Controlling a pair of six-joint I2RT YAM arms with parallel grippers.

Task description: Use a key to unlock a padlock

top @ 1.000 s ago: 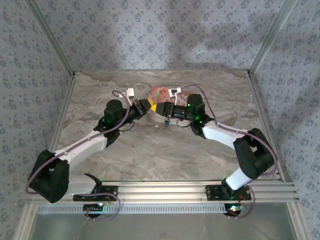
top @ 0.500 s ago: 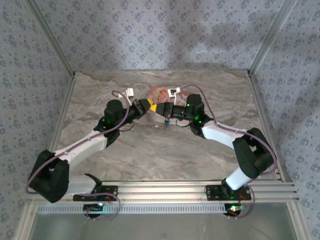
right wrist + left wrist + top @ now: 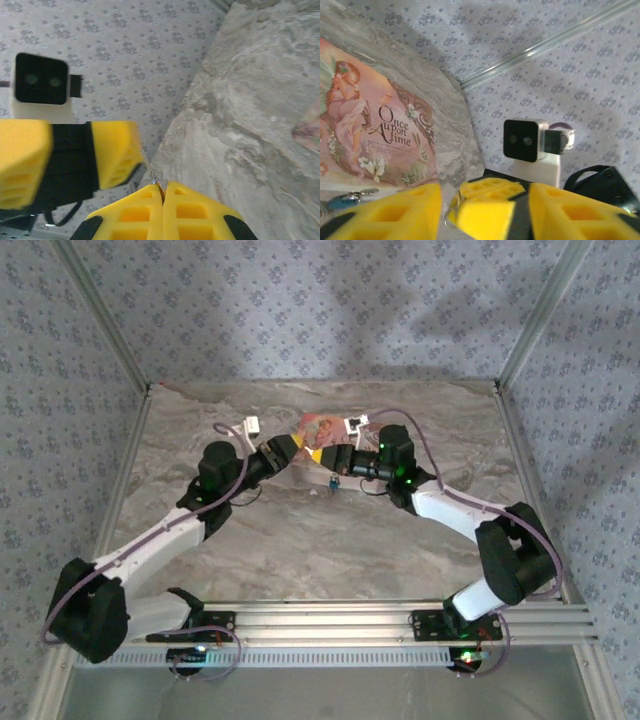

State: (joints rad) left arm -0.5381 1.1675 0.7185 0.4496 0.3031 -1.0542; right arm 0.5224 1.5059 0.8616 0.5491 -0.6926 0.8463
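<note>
The right gripper is fully closed, its yellow foam pads pressed flat together; a thin metal sliver stands out of the seam, nipped there; it is the key. The left gripper is roughly half open and holds nothing; its blocky fingers, moulded with square recesses, stand either side of the right gripper's tips. The padlock is a small blue body at the front edge of the pink box. The key has a thin dark metal blade; it is held in the right gripper's fingertips. Status, as judged: early; the key is picked up but not yet inserted or turned; all of the unlocking remains. The bench is matt grey with marble veining; the box is flat printed card with an illustrated face.
</note>
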